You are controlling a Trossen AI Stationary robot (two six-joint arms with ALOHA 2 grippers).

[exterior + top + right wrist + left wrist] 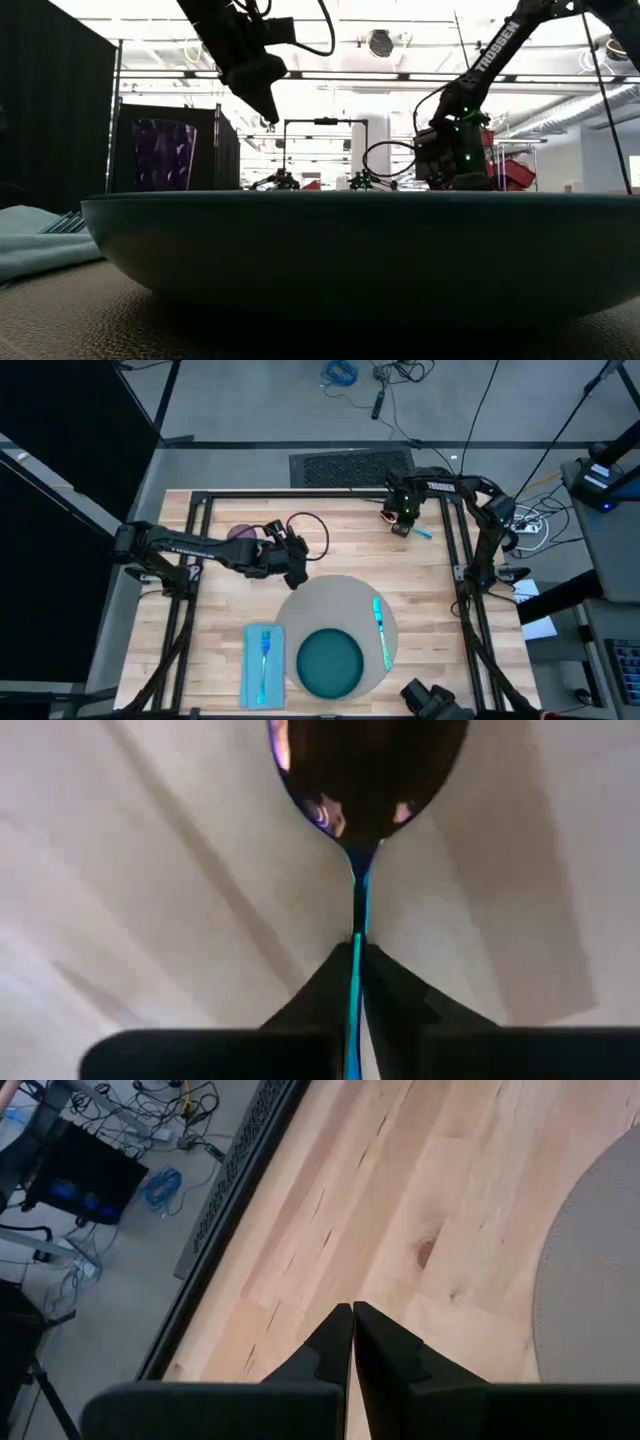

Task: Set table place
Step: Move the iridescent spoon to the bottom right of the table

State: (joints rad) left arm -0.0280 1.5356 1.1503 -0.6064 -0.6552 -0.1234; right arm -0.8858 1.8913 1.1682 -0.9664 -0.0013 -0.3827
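Large rectangular light-wood butcher-block worktop (340,555) of pale planks on a black metal frame. Right tool (403,527), low at the far right part of the worktop, fingers clenched on the thin handle of a spoon with an iridescent blue-violet bowl (368,775); the bowl projects forward of the fingertips over bare wood, and the handle end shows as a blue sliver beside the tool in the high view. Left tool (297,578), held above the worktop, fingers pressed together and grasping nothing; the wrist view shows bare planks below and ahead of its tips. Large flat round grey placemat (340,592), the table place, lying just beside and nearer the front edge than the left tool, its rim entering that tool's wrist view to one side. Dark teal round plate (329,663) on the placemat's front portion, well apart from both tools. Blue-handled knife-like utensil (381,630) on the placemat, beside the plate on the right tool's side. Light blue rectangular cloth napkin (261,665) beside the placemat, bearing a blue fork (265,658). Purple translucent tumbler (164,155) behind the left arm.
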